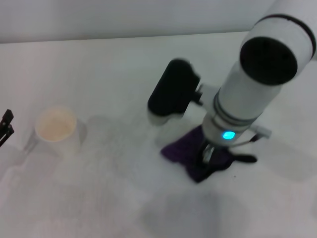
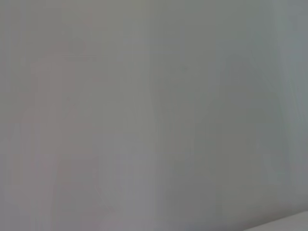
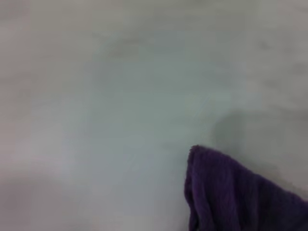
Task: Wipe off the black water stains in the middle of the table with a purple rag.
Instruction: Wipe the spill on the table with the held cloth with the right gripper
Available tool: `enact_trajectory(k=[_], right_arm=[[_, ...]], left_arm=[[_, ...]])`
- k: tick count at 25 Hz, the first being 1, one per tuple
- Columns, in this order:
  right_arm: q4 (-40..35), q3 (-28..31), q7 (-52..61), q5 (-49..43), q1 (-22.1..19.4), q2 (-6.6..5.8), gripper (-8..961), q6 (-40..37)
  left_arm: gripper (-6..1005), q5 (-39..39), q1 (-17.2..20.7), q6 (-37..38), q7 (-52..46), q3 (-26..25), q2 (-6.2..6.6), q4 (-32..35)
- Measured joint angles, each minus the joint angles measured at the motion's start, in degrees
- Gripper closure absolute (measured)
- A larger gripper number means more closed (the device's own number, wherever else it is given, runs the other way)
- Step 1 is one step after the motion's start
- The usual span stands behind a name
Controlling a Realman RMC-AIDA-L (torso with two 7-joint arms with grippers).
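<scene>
The purple rag (image 1: 190,151) lies bunched on the white table (image 1: 114,74), right of centre. My right gripper (image 1: 207,154) points straight down onto it, its dark fingers (image 1: 204,157) pressed into the cloth and closed on it. A corner of the rag also shows in the right wrist view (image 3: 231,197). Only a small spot of the black water stains is visible, just right of the rag; the rag and the right arm cover most of that part of the table. My left gripper (image 1: 6,126) sits at the far left edge of the head view, well away from the rag.
A white paper cup (image 1: 57,130) stands on the left of the table, near the left gripper. The right arm's white forearm (image 1: 257,74) and black wrist block (image 1: 172,91) hang over the middle right. The left wrist view shows only a plain grey surface.
</scene>
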Motion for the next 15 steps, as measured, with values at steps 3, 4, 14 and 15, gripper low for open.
enact_trajectory(k=[3,4,14,15], right_arm=[[-0.9,2.4,1.4,-5.8,0.3,0.02,841,1.0],[-1.6,3.6,1.9,-7.8,0.7,0.03,841,1.2],[-1.9,0.4,-3.2,4.9,2.8,0.37,835,1.9],[-1.8,-0.6,-3.5,6.7,3.0,0.39,835,2.0]], left_arm=[[115,0.0,0.0,0.1,0.0,-0.1,0.01,0.0],[115,0.0,0.0,0.2,0.0,-0.2,0.01,0.0],[114,-0.3,-0.4,0.4,0.0,-0.4,0.01,0.2],[114,-0.3,-0.4,0.4,0.0,-0.4,0.03,0.2]])
